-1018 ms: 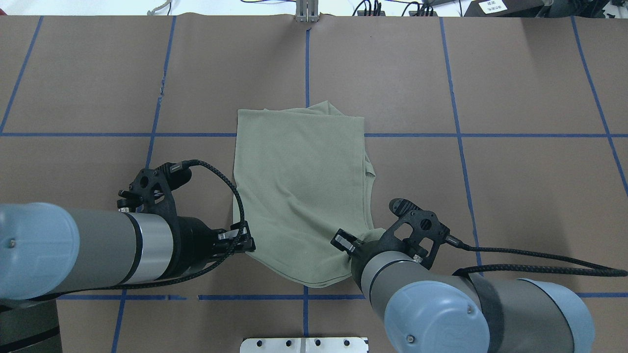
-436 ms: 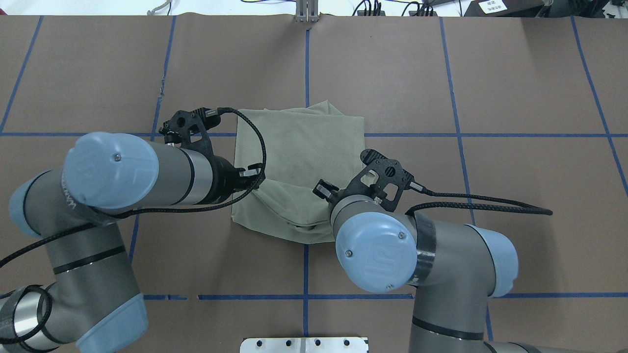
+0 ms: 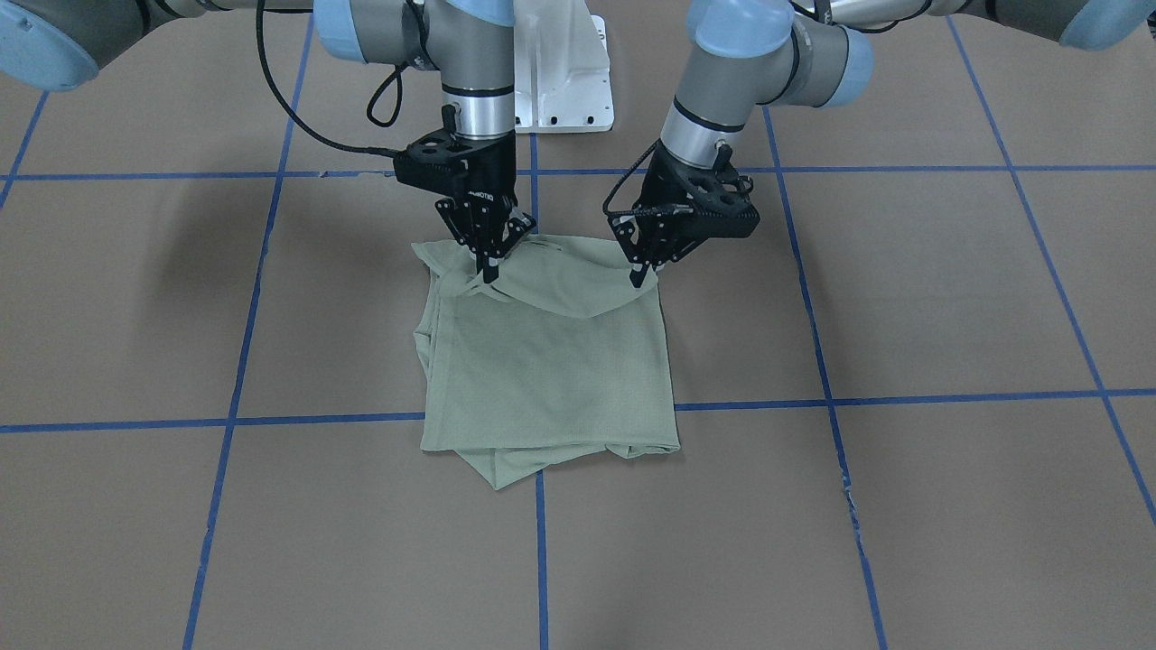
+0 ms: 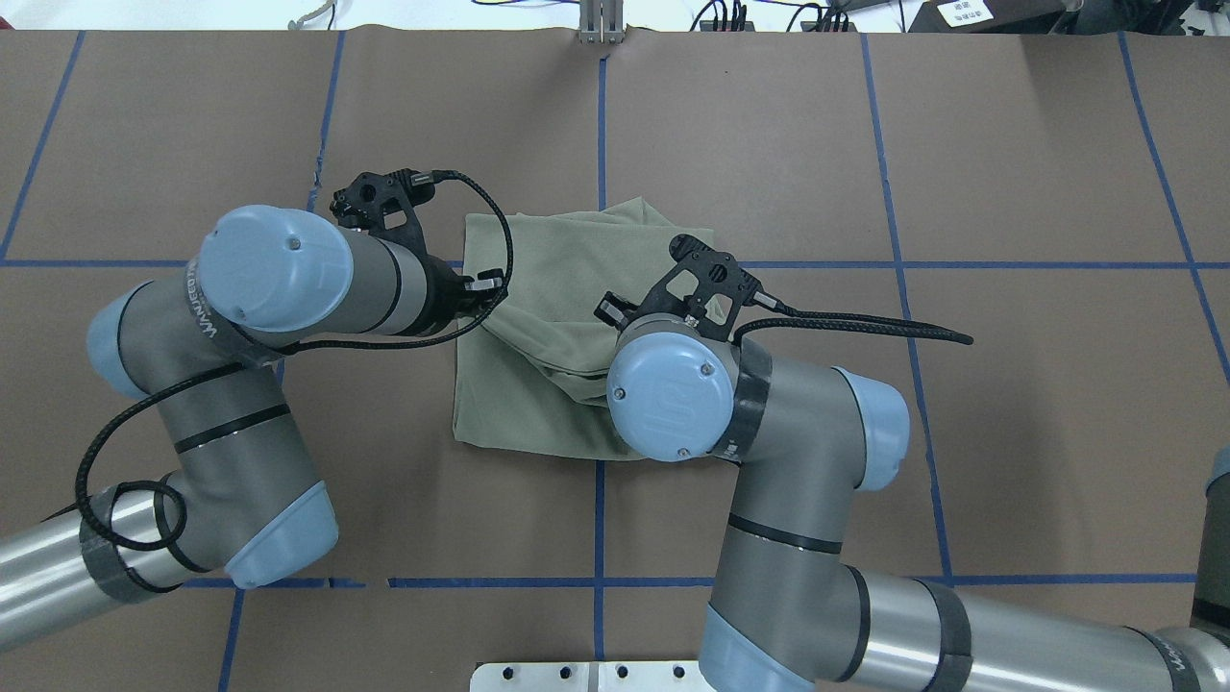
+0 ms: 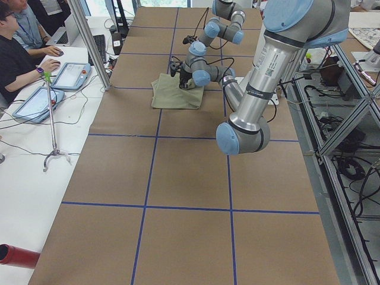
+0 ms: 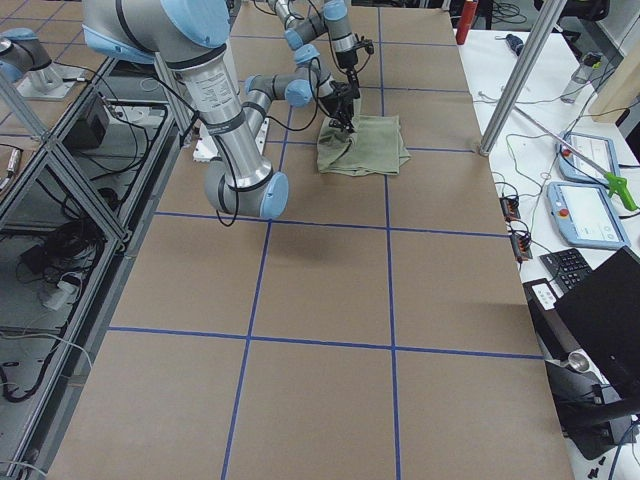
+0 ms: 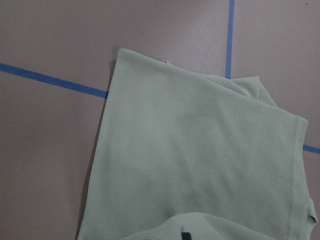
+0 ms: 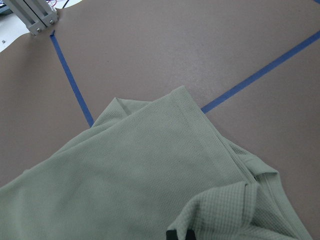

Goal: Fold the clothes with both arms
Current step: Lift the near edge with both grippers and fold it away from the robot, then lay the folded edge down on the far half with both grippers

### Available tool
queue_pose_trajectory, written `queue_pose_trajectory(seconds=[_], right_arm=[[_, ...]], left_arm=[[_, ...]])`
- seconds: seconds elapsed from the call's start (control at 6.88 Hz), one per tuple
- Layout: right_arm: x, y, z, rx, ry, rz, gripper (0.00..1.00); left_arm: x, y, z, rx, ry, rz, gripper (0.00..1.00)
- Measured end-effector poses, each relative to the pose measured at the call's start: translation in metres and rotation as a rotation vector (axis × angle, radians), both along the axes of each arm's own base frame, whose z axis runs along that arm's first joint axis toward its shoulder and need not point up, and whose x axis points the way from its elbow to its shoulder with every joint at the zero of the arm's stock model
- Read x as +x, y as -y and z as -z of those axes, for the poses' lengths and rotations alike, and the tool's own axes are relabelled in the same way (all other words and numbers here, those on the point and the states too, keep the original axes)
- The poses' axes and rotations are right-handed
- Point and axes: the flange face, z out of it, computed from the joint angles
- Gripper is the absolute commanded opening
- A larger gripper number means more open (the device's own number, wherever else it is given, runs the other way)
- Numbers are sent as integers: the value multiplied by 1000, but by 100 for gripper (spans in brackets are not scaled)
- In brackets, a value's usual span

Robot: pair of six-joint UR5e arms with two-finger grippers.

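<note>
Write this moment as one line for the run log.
left gripper: shut on shirt edge | right gripper: shut on shirt edge | edge: raised | rest: flat on table

This is looking like a robotics lab: two grey robot arms [image 4: 240, 288] are working over a brown table [image 5: 190, 172] gridded with blue tape [image 5: 178, 136], while an operator [image 5: 12, 62] is sitting at the far left beside touchscreen pendants [image 5: 74, 74] and an aluminium post [image 5: 90, 44].
</note>
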Motion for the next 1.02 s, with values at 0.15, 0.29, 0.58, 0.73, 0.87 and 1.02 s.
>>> queue_pose_trajectory(seconds=[0.15, 0.29, 0.58, 0.73, 0.87, 1.02], right_arm=[[-14, 24, -11, -7, -5, -9, 0], [-22, 42, -23, -8, -10, -12, 0], [-16, 71, -36, -18, -21, -10, 0], [-12, 78, -37, -22, -22, -11, 0], [-13, 82, -37, -25, -25, -11, 0], [-17, 85, -39, -28, -34, -9, 99]], left_arm=[[9, 19, -14, 11, 13, 8, 0], [19, 32, -24, 22, 19, 9, 0], [25, 55, -28, 41, 31, 18, 0], [25, 63, -30, 45, 41, 22, 0], [26, 68, -33, 44, 50, 24, 0], [28, 71, -35, 41, 55, 25, 99]])
